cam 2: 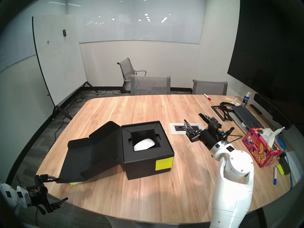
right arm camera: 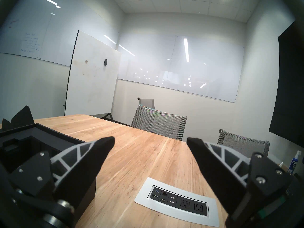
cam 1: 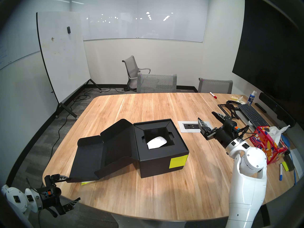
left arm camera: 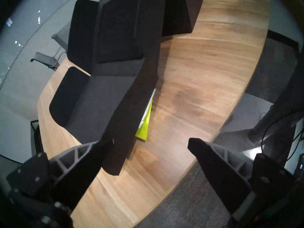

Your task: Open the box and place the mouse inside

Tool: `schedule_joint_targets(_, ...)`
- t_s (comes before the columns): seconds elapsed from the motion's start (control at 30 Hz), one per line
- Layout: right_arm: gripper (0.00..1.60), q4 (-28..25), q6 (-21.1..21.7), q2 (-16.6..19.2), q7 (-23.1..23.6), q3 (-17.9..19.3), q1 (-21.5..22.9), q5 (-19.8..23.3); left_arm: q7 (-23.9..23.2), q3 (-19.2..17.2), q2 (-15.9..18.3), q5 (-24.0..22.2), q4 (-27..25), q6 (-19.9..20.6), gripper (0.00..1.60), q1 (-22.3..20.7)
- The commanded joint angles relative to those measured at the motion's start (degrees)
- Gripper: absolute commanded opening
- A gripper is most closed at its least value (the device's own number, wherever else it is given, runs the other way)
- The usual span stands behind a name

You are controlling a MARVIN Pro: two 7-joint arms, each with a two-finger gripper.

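Observation:
The black box (cam 1: 162, 160) stands open in the middle of the table, its flap lid (cam 1: 102, 150) folded out flat to the left. The white mouse (cam 1: 157, 142) lies in the box's inner cavity, also seen as the mouse (cam 2: 144, 144). A yellow-green label (cam 1: 179, 161) is on the box's front. My left gripper (cam 1: 74, 189) is open at the table's near-left edge, one finger right by the lid's corner (left arm camera: 115, 161), holding nothing. A yellow-green note (left arm camera: 144, 122) pokes out under the lid. My right gripper (cam 1: 206, 116) hangs open and empty to the right of the box (right arm camera: 49, 130).
A power outlet panel (cam 1: 190, 126) is set into the table under my right gripper. A pink patterned tissue box (cam 1: 266, 145), a keyboard (cam 1: 251, 115), markers and a spray bottle crowd the right side. Grey chairs (cam 1: 156, 82) stand at the far edge.

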Motion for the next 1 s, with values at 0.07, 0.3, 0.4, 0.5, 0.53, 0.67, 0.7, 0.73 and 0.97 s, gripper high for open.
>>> schedule_joint_targets(0.07,1.60,-1.3,-0.3,0.1,-0.1,0.1,0.5,0.6,-2.1,-4.2,-4.8,-2.7,-3.5,-2.6,1.60,2.2)
schedule_joint_targets(0.3,1.60,-1.3,-0.3,0.2,-0.1,0.1,0.5,0.7,-3.5,-4.7,-5.6,-4.0,-3.1,-2.8,1.60,2.2)
schedule_joint_targets(0.4,1.60,-1.3,-0.3,0.1,-0.1,0.1,0.5,0.6,-3.6,-3.2,-4.7,-2.6,-2.2,-2.5,1.60,2.2)
schedule_joint_targets(0.5,1.60,-1.3,-0.3,0.1,-0.1,0.1,0.5,0.6,-3.3,-0.8,-3.5,-0.9,-0.6,-1.9,1.60,0.9)
schedule_joint_targets(0.53,1.60,-1.3,-0.3,0.1,-0.1,0.1,0.5,0.6,-3.3,-0.8,-3.5,-0.9,-0.6,-1.9,1.60,0.9)
schedule_joint_targets(0.67,1.60,-1.3,-0.3,0.1,-0.1,0.1,0.5,0.6,-2.7,0.9,-2.0,0.0,1.1,-0.5,1.60,-1.8)
schedule_joint_targets(0.7,1.60,-1.3,-0.3,0.2,-0.1,0.1,0.5,0.7,-2.5,1.1,-1.8,0.1,1.4,-0.1,1.60,-2.4)
schedule_joint_targets(0.73,1.60,-1.3,-0.3,0.2,-0.1,0.1,0.5,0.6,-1.9,1.9,-1.4,0.2,2.4,0.6,1.60,-3.8)
schedule_joint_targets(0.97,1.60,-1.3,-0.3,0.2,-0.1,0.1,0.5,0.7,-1.5,1.7,-1.6,-0.4,2.9,1.4,1.60,-5.2)
